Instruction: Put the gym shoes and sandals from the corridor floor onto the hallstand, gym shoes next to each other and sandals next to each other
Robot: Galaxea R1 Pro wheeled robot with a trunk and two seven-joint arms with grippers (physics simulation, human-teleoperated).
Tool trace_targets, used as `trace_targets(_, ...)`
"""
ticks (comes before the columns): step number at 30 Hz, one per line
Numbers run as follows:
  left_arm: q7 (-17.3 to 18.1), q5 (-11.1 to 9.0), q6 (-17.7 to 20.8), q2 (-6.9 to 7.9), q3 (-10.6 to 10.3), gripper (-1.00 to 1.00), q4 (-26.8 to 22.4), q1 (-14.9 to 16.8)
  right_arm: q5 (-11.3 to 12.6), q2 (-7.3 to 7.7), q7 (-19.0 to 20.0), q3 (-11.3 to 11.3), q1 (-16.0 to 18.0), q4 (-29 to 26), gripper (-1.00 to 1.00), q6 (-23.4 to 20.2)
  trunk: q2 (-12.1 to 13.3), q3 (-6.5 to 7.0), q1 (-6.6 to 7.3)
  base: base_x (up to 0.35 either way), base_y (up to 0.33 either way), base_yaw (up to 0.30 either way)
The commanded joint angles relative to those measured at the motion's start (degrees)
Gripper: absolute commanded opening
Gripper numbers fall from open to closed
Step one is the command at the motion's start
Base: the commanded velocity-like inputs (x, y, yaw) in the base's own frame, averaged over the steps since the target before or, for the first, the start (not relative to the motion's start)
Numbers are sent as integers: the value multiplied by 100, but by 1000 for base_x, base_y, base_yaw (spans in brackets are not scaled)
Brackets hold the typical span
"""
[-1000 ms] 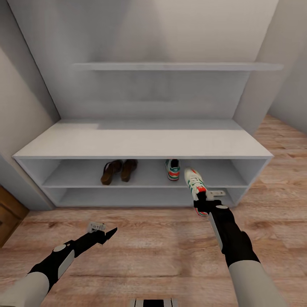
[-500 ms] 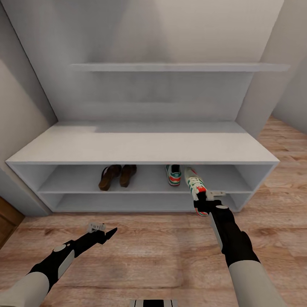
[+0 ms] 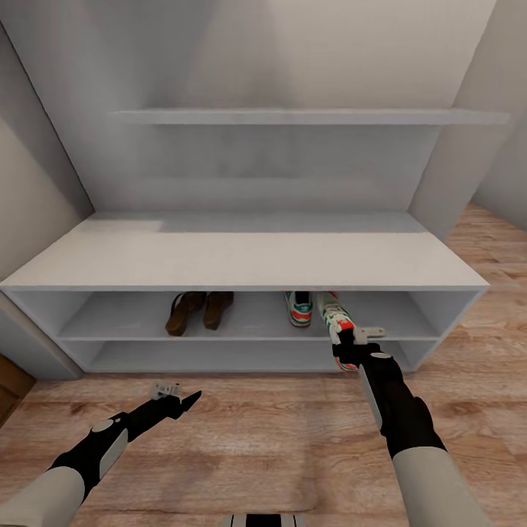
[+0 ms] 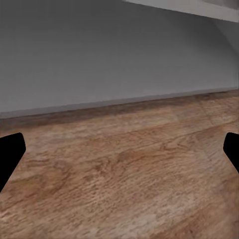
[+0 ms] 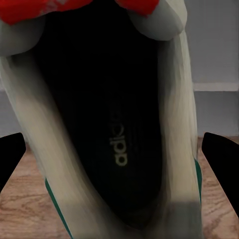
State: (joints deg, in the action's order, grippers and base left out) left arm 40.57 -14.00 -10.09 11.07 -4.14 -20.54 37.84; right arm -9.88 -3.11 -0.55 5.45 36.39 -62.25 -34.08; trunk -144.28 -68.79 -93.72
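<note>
Hallstand (image 3: 241, 252), white, against the far wall: upper open tier holds the two sandals (image 3: 197, 309) side by side at centre-left and one gym shoe (image 3: 298, 308) to their right. Second gym shoe (image 3: 336, 319) clamped at the heel in the right gripper (image 3: 350, 350), toe pointing into the same tier just right of its mate; its dark insole (image 5: 112, 124) faces the right wrist camera. Left gripper (image 3: 176, 396), fingers spread with nothing between them, low over the corridor floor (image 3: 256, 439), near left.

"adidas", partly legible, on gym shoe (image 5: 119, 144) insole
</note>
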Motion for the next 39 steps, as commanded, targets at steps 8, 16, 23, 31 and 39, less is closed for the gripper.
trace_targets(8, -1, -34, -38, 5, -43, 100, 7, 4, -41, -5, 11, 9, 1, -7, -100, -28, -2, -5, 1, 52, 50, 0)
trace_targets(16, -3, -33, -37, 1, -43, 100, 7, 3, -41, -5, 11, 9, 0, -7, -100, -28, -2, -5, 1, 70, 8, 0)
trace_targets(23, 260, -1, -42, -15, -108, 100, 7, 1, -41, -5, 11, 9, 1, -7, -100, -28, -2, -5, 1, 192, 0, 0)
trace_targets(31, 1615, 367, -45, -39, -767, 100, -2, 4, -41, -5, 11, 9, 1, -7, -100, -28, -2, -5, 1, 10, 0, 0)
trace_targets(39, 1680, 389, -45, -102, -798, 100, -9, 4, -41, -5, 11, 9, 2, -7, -100, -28, -2, -5, 1, 162, 0, 0)
